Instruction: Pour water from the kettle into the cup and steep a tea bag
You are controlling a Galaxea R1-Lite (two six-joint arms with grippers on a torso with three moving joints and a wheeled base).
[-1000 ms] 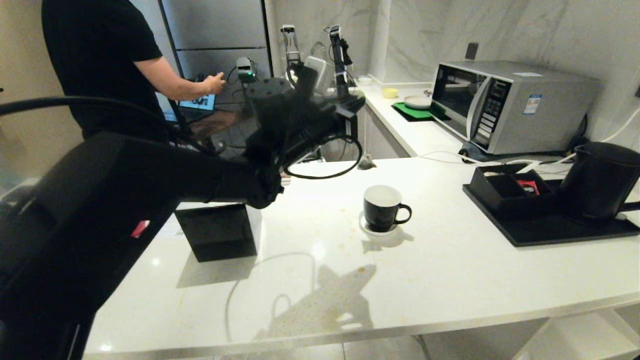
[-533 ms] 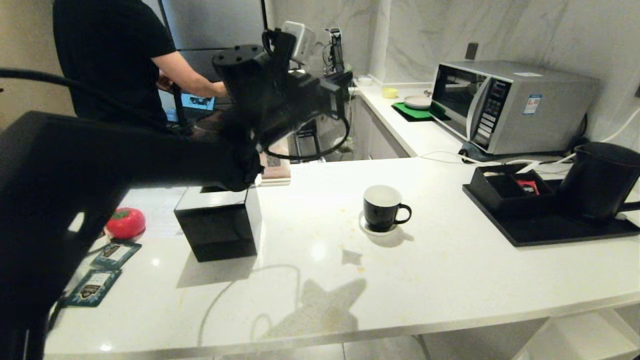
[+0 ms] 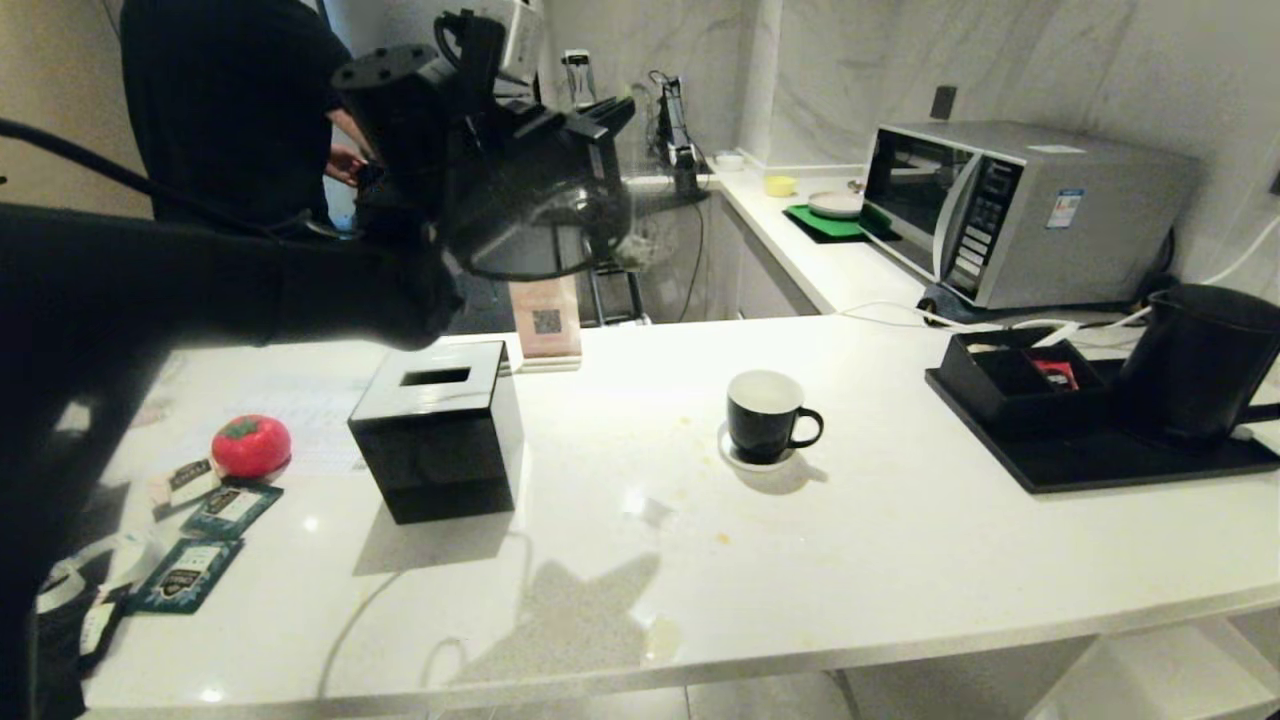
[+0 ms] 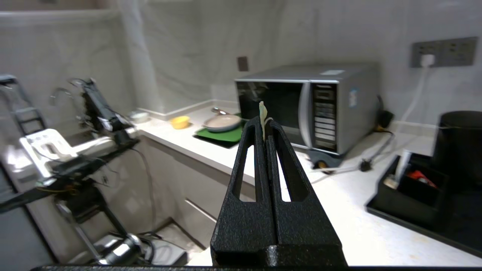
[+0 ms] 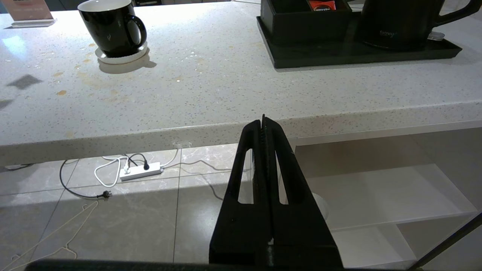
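Observation:
The black cup [image 3: 765,415] stands on its white saucer [image 3: 735,458] mid-counter, also in the right wrist view [image 5: 109,28]. The tall black kettle [image 3: 1200,360] sits on a black tray at the far right. My left gripper [image 3: 612,108] is raised high over the counter's back left, well away from the cup. Its tips [image 4: 264,122] are shut on the pale green tag [image 4: 262,111] of the tea bag. The tea bag [image 3: 635,250] dangles blurred beneath it. My right gripper [image 5: 263,122] is shut and empty, parked out past the counter's front edge.
A black tissue box [image 3: 440,430] stands left of the cup, with a red tomato-shaped thing [image 3: 250,445] and teal sachets [image 3: 205,540] further left. The black tray [image 3: 1100,460] also holds an organiser box [image 3: 1010,385]. A microwave [image 3: 1010,210] stands behind; a person [image 3: 230,110] is at the back left.
My left arm has swung up and to the left, away from the cup, carrying the dangling tea bag. The sachets have come into view. The right arm is still.

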